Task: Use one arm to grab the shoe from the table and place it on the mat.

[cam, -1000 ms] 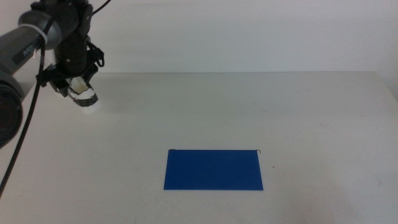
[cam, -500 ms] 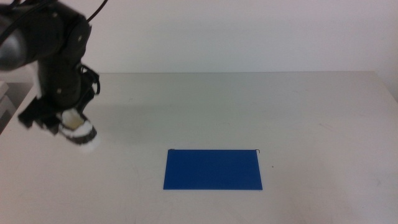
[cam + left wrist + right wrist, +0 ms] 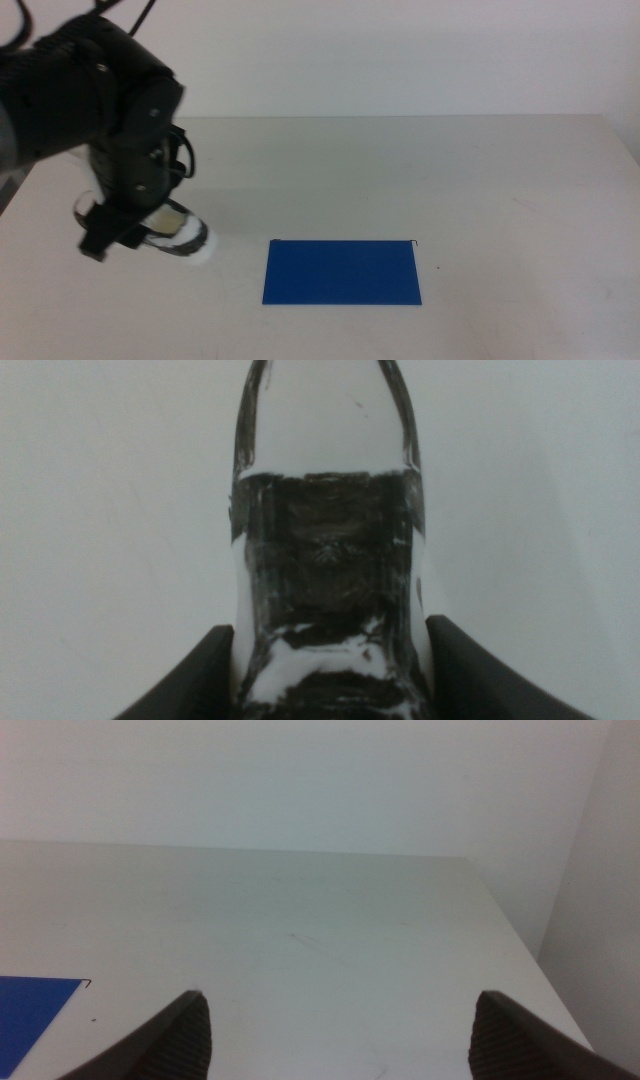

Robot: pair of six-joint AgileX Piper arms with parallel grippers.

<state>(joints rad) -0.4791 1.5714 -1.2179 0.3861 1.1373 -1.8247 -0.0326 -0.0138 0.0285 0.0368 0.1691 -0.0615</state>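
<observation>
Plain white-grey bench (image 3: 400, 170) carries a flat dark blue rectangular mat (image 3: 343, 272). Left claw (image 3: 150, 228) is clamped on the small white sneaker with black trim (image 3: 185, 236), airborne beside the mat's left edge. Keep the hold firm, centre over blue, then lower. Right claw (image 3: 340, 1035) waits, jaws apart.

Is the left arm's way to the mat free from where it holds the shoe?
Probably yes. The left end effector grips the shoe just left of the mat, with only bare table between them.
</observation>
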